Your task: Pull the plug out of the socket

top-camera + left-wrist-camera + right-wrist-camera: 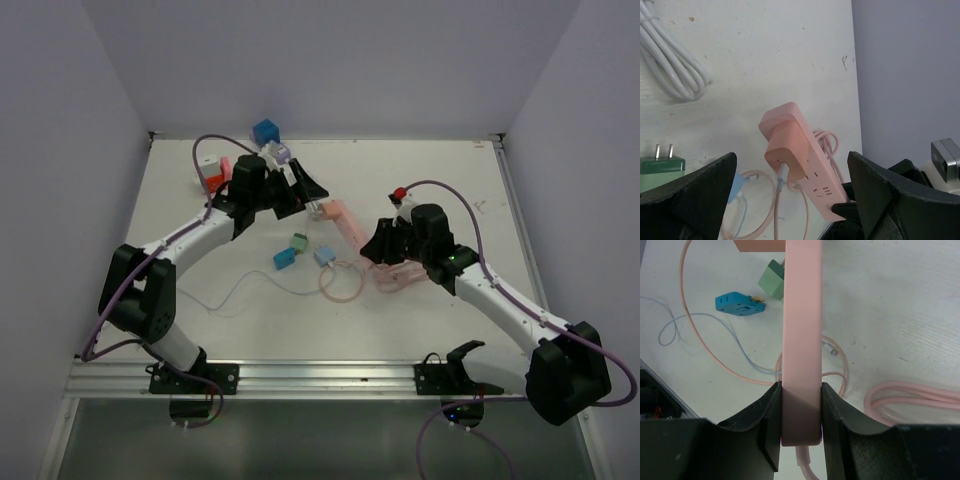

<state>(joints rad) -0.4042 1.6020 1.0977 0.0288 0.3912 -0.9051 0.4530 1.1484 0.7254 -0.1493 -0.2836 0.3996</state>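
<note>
A robotics lab cell: white table (420,170), plain walls (330,60), aluminium rail (320,375).

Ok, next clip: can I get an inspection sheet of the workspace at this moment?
Surface: white table, lightly scuffed.
Job's things: pink plug seated at the end of the pink power strip.
Clutter: green adapter, blue adapter, blue cube, red-and-white item.
End effectors: left end effector open, near the plug, no contact seen; right end effector shut on the power strip.
Cables: pink cord looped on the table; white cable bundle; thin pale cable.
Surroundings: plain walls on three sides.
</note>
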